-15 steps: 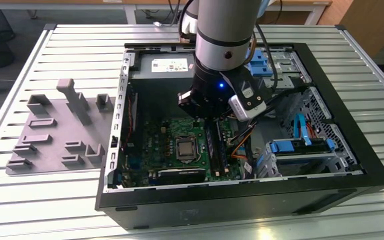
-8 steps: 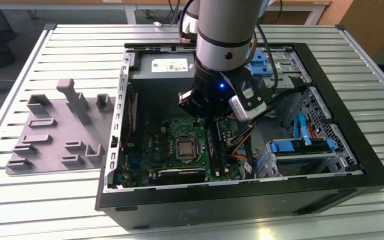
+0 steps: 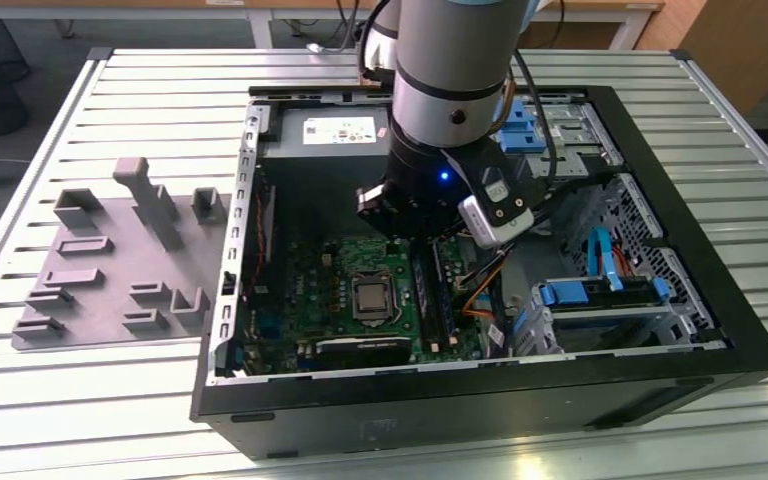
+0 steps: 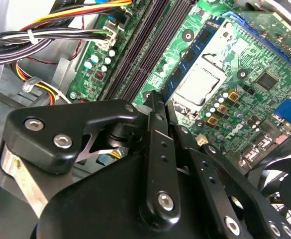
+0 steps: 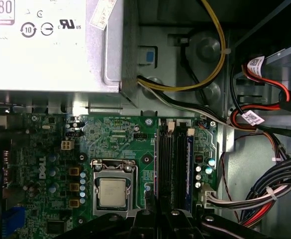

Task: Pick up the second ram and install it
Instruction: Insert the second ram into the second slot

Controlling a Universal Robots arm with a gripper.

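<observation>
One ram stick (image 5: 189, 169) stood at 3 o'clock from processor (image 3: 373, 297) in exterior view. Gripper (image 4: 162, 102) hung by its end, grip unclear. Crooked push might bend it.

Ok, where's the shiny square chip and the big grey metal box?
Shiny square silver chip (image 5: 112, 192): first wrist view, middle of its lid.
Big grey metal box (image 5: 55, 59): first wrist view, its flat side.

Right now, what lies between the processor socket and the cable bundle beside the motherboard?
The long memory slots lie between processor socket and cable bundle, in the first wrist view.
</observation>
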